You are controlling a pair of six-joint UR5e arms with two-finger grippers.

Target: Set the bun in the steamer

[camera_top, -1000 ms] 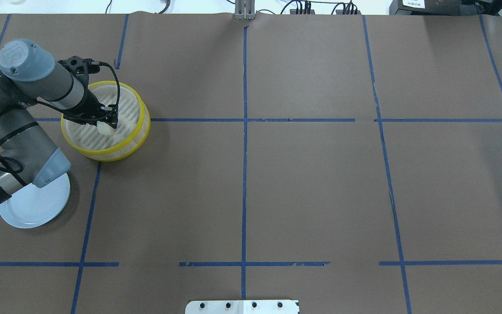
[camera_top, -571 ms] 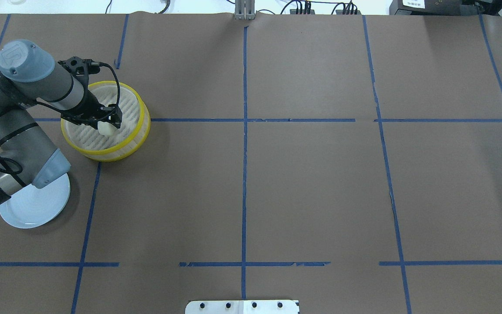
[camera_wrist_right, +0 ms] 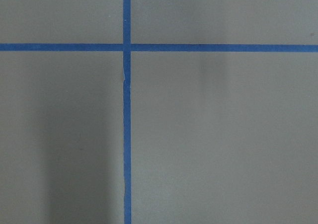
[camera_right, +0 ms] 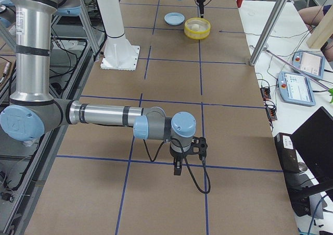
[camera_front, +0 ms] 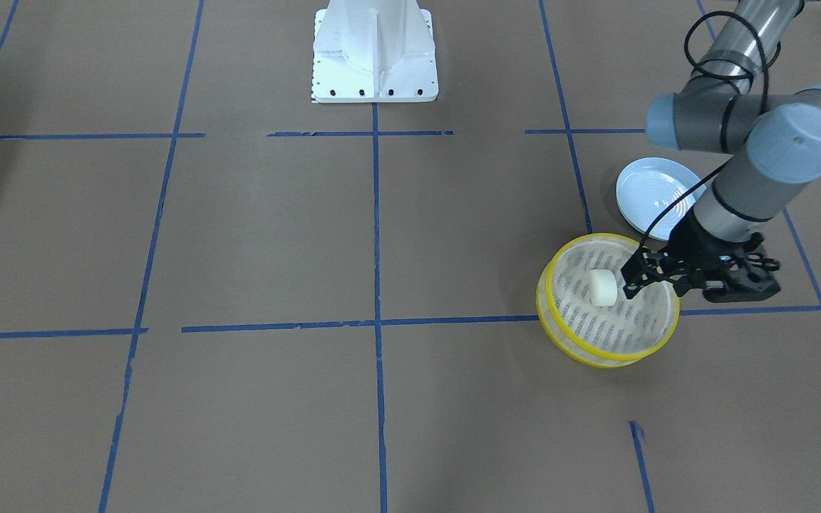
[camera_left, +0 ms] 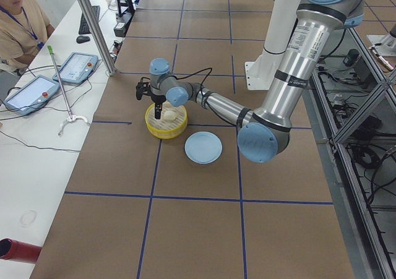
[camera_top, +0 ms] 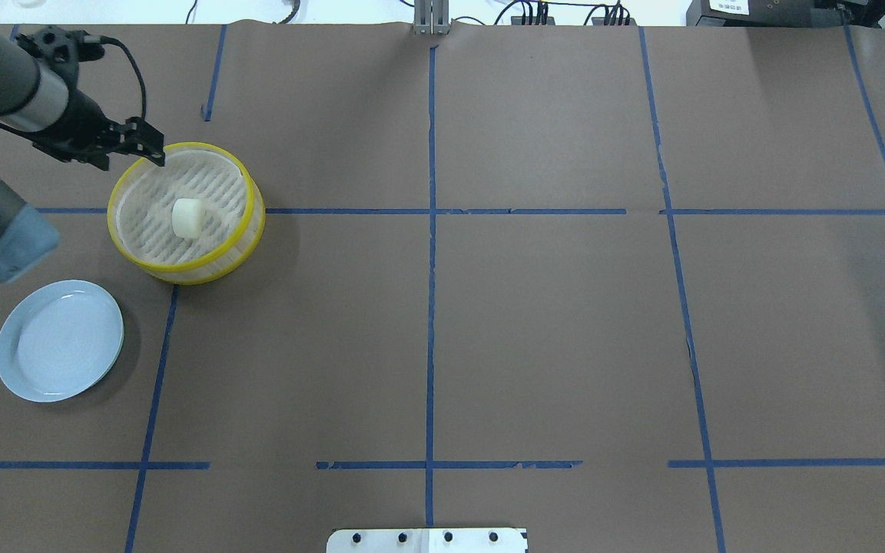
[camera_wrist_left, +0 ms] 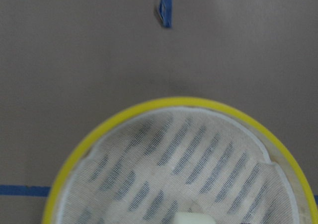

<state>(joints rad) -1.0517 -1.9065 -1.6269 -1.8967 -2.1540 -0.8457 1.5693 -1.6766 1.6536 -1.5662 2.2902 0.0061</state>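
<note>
Cream bun on steamer mesh, L tool parted, empty, over rim, R tool state unclear

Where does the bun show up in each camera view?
Front-facing: bun right of centre, in steamer.
Overhead: bun upper left.
Exterior left: bun upper centre-left.
Exterior right: too small to pick out; steamer top centre.
Left wrist: bun at bottom edge.
Right wrist: not in it.
Landmark: steamer's yellow rim.
</note>
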